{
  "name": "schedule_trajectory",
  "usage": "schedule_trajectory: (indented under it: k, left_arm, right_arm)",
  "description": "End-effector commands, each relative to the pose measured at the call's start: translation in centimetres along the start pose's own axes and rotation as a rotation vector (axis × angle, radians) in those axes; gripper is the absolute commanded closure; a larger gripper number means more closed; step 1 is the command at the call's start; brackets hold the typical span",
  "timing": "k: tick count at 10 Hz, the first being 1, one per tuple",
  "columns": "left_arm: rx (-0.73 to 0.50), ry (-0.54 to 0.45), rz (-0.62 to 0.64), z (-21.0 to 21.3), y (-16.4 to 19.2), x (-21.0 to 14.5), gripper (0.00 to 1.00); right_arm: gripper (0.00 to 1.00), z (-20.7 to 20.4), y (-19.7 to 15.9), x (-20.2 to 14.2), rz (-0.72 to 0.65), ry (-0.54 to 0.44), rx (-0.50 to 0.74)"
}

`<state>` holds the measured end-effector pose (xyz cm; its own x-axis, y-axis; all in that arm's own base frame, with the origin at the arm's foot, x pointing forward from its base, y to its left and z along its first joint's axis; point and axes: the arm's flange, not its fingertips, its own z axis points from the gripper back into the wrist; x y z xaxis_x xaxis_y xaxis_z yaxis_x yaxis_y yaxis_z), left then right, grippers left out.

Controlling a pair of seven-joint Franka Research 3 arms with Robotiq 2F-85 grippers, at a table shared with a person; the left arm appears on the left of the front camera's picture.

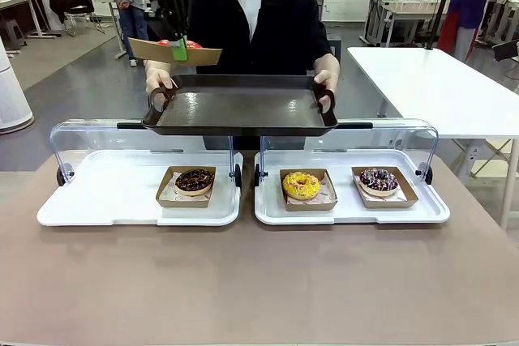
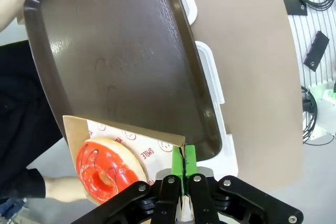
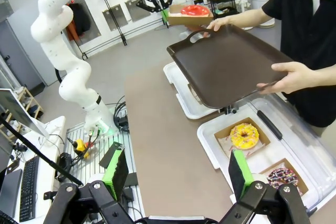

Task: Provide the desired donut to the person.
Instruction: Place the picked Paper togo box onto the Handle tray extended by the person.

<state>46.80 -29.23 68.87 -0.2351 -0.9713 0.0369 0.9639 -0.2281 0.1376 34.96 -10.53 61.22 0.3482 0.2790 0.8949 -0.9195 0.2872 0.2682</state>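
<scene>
Left end effector (image 2: 184, 154) clamped on donut box (image 2: 131, 139) | high beside dark tray (image 2: 131, 51) rim

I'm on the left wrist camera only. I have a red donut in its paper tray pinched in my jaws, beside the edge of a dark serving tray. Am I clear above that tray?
Observer: From the front, yes. The paper tray with the red donut hangs above the far left corner of the serving tray that the person holds, with a gap between them.
Operator: What else is on the table?
Observer: There is a chocolate donut in the left white tray, plus a yellow donut and a sprinkled donut in the right white tray.
Operator: And my other arm?
Observer: The right gripper hangs back from the trays, jaws open, with nothing between them.
</scene>
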Motion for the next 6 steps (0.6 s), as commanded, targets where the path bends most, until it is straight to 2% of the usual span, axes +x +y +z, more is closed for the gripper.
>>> schedule_trajectory:
  k: [1,3,6]
  left_arm:
    - [-0.02,0.03,0.015,-0.5,2.1,1.2,0.99]
    - [-0.016,0.04,0.034,-3.7,2.8,1.7,0.99]
    - [-0.007,0.032,0.127,-7.2,2.8,2.2,0.99]
  right_arm:
    - [0.0,0.0,-0.1,0.1,0.016,-0.019,0.009]
    - [0.0,0.0,-0.1,0.1,0.016,-0.019,0.009]
    - [0.0,0.0,-0.1,0.1,0.016,-0.019,0.009]
